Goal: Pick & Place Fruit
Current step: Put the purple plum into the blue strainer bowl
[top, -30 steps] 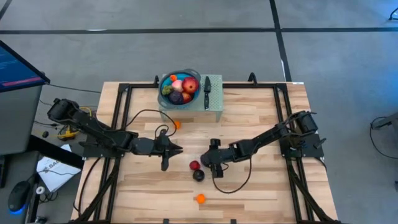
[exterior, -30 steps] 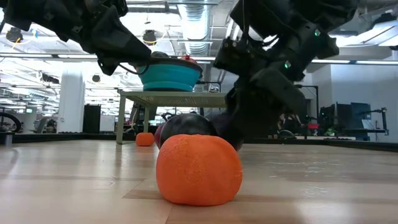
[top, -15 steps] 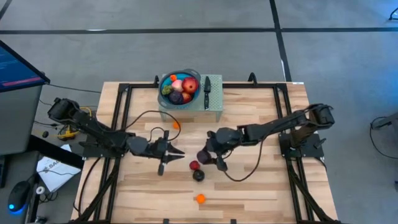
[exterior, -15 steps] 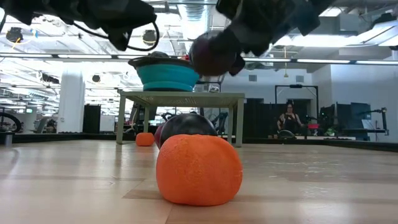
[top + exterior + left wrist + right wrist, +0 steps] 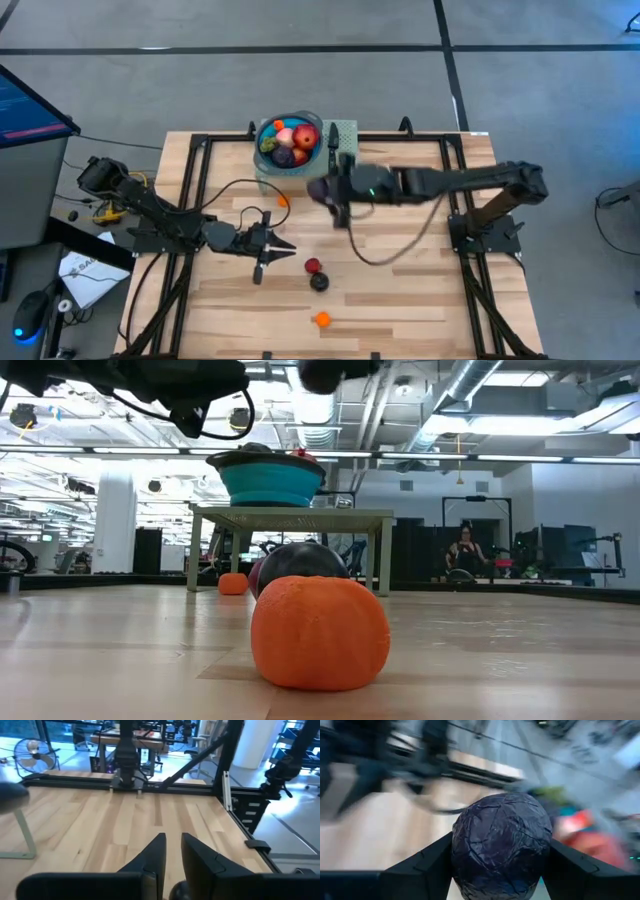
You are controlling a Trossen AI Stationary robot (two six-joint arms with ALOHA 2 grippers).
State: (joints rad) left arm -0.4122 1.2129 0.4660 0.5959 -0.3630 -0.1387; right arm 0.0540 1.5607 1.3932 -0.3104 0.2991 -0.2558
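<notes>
My right gripper (image 5: 324,190) reaches in from the table's right and is shut on a dark purple fruit (image 5: 501,835), high over the table just short of the green stand (image 5: 348,170). The blue bowl (image 5: 290,140) on that stand holds several fruits. On the table lie a red fruit (image 5: 313,266), a dark one (image 5: 319,282), an orange one (image 5: 321,320) and a small orange one (image 5: 284,200). My left gripper (image 5: 281,246) hovers slightly open at centre left, left of the red fruit, with nothing in it. My right gripper pinches the dark purple fruit between its two fingers (image 5: 420,870), one on each of its opposite sides (image 5: 460,851). The fingers come from the table's right, slanting a little downward. The fruit is lifted clear, high above the table.
A black-handled knife (image 5: 333,140) lies on the stand beside the bowl. Black frame rails (image 5: 190,190) run along the table's left and right sides. A cable (image 5: 235,185) loops over the table by the left arm. Bare wood lies at the near left and near right.
My right gripper has taken the dark purple fruit up off the table beside the red and dark fruits. It has carried it high and toward the far edge, up to the stand with the bowl. The other fruits have stayed put.
</notes>
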